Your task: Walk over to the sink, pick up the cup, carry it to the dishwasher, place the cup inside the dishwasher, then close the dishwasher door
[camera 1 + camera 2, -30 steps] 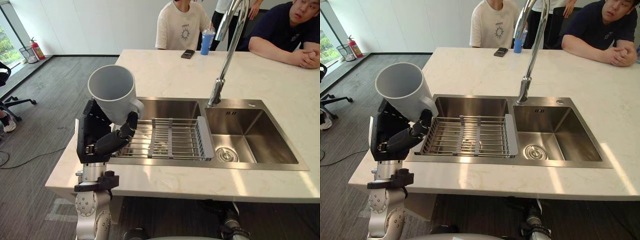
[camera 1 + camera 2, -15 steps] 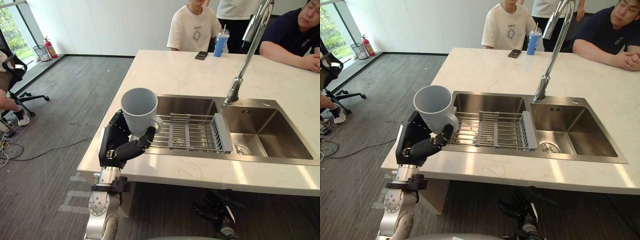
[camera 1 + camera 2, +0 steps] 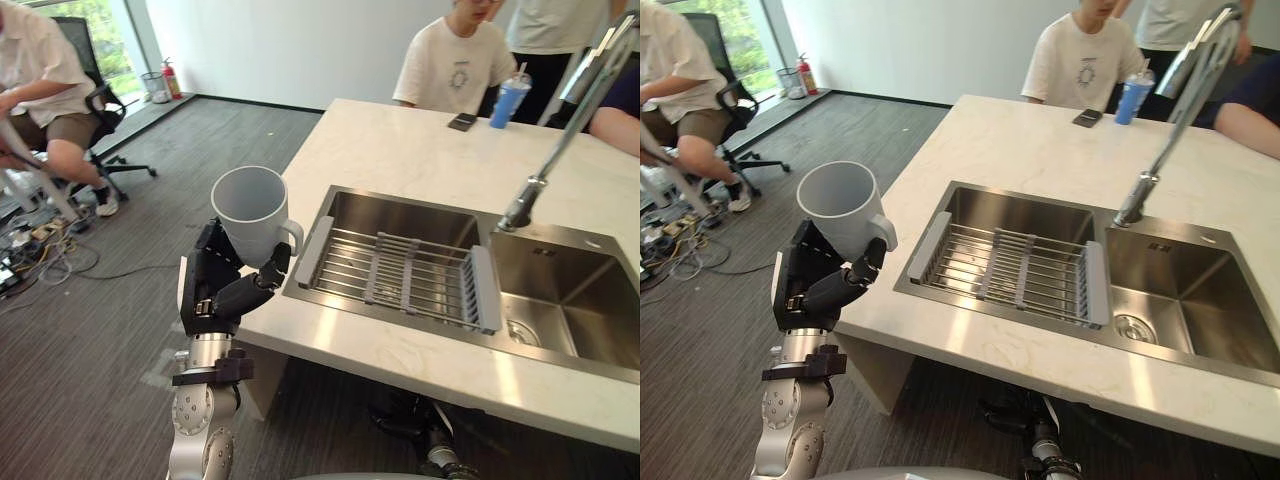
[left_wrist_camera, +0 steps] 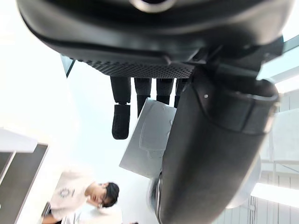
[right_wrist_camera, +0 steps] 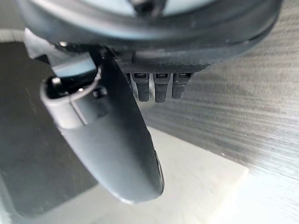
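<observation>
My left hand (image 3: 222, 296) is shut on a pale grey cup (image 3: 252, 208), fingers behind it and thumb across its base by the handle. The cup stands upright, mouth up, held over the floor just off the left edge of the marble counter (image 3: 400, 160). The same cup (image 3: 838, 206) and hand (image 3: 816, 290) appear in the right eye view. In the left wrist view the cup's wall (image 4: 147, 137) lies between the fingers (image 4: 120, 119) and the thumb. My right hand (image 5: 158, 86) hangs over grey floor, fingers relaxed and holding nothing.
The steel double sink (image 3: 560, 300) holds a wire rack (image 3: 410, 280) in its left basin, with a tall faucet (image 3: 560, 130) behind. A blue cup (image 3: 508, 100) and phone (image 3: 462, 121) lie at the far edge by several people. A person sits on an office chair (image 3: 60, 100) at left.
The whole view has swung left and drawn back from the sink. My left hand still holds the cup, which now sits off the counter's left edge instead of over the sink rim.
</observation>
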